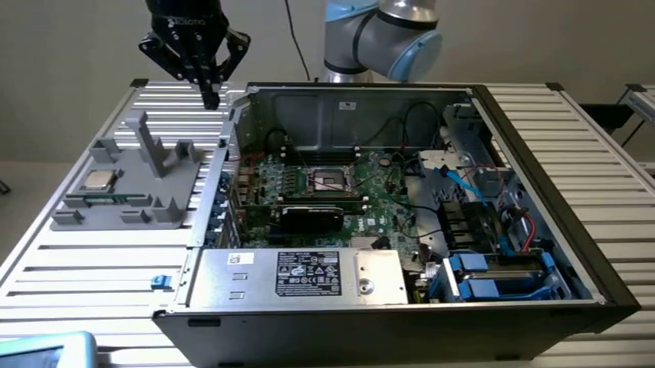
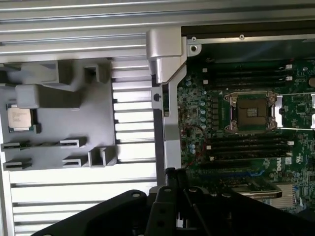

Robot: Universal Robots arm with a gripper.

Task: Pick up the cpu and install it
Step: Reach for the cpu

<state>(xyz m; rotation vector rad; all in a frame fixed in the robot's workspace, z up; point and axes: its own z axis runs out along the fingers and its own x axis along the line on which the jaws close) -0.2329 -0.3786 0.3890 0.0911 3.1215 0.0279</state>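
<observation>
The cpu (image 1: 98, 180) (image 2: 20, 119), a small square chip with a dull silver top, rests on the grey holder (image 1: 133, 201) (image 2: 54, 105) at the exterior view's left, beside the open computer case. The dark socket (image 1: 330, 181) (image 2: 251, 111) with its metal frame lies in the middle of the green motherboard. My gripper (image 1: 212, 98) (image 2: 175, 173) hangs shut and empty high above the case's left side wall, well clear of the cpu.
The computer case (image 1: 532, 161) lies open with cables, blue drive bays (image 1: 492, 276) and a silver power supply (image 1: 297, 274) at its front. A black card (image 1: 312, 217) sits below the socket. The grey holder has upright posts (image 1: 153, 146). The table top (image 1: 103, 268) is slatted.
</observation>
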